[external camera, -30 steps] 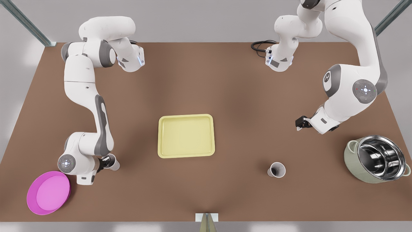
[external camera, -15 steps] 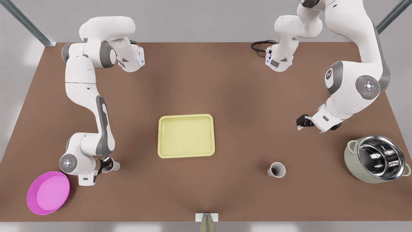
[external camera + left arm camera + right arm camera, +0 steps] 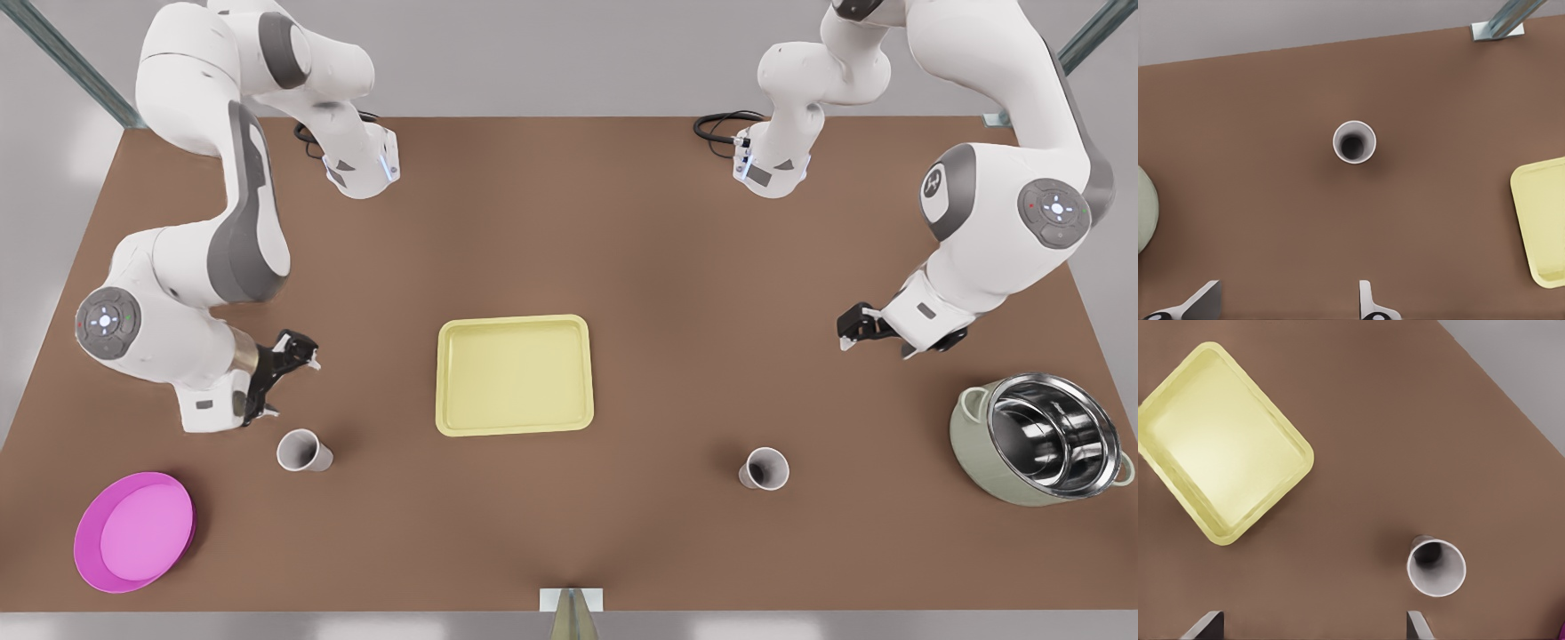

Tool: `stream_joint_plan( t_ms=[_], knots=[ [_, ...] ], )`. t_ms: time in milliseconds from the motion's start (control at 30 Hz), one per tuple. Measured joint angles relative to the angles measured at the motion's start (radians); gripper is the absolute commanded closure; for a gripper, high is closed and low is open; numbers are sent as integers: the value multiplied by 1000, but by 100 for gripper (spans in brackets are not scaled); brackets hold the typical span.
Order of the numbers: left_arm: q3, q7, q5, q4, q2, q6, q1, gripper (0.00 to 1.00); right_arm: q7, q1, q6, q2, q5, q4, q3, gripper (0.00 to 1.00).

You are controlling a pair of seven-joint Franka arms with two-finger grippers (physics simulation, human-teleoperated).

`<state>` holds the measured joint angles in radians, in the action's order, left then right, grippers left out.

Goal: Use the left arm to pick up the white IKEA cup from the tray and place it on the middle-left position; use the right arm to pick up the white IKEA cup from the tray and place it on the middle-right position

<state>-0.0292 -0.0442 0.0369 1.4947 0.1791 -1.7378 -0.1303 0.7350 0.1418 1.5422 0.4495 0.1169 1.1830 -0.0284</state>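
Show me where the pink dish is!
The pink dish sits on the table at the front view's lower left, nearest a white cup.

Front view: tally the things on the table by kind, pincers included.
White cups: 2
Yellow tray: 1
Pink dish: 1
Green pot: 1
Open pincers above the table, left pincer and right pincer: 2
Total: 7

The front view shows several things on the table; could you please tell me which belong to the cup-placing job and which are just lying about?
Job in hand:
- tray, empty
- cup at the front view's left
- cup at the front view's right
- left gripper, open, above the latter cup
- right gripper, open, near the former

Lying about:
- pink dish
- pale green pot
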Motion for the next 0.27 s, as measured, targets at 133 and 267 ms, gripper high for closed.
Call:
stream_joint_plan(
  t_ms=[133, 267],
  knots=[
    [0, -2, 0, 0, 0, 3, 0, 0, -115, 106, 98, -285, -22, 514, -18, 0],
    [0, -3, 0, 1, 0, 4, 0, 0, -179, -47, 198, -298, -66, 565, -7, 0]
  ],
)
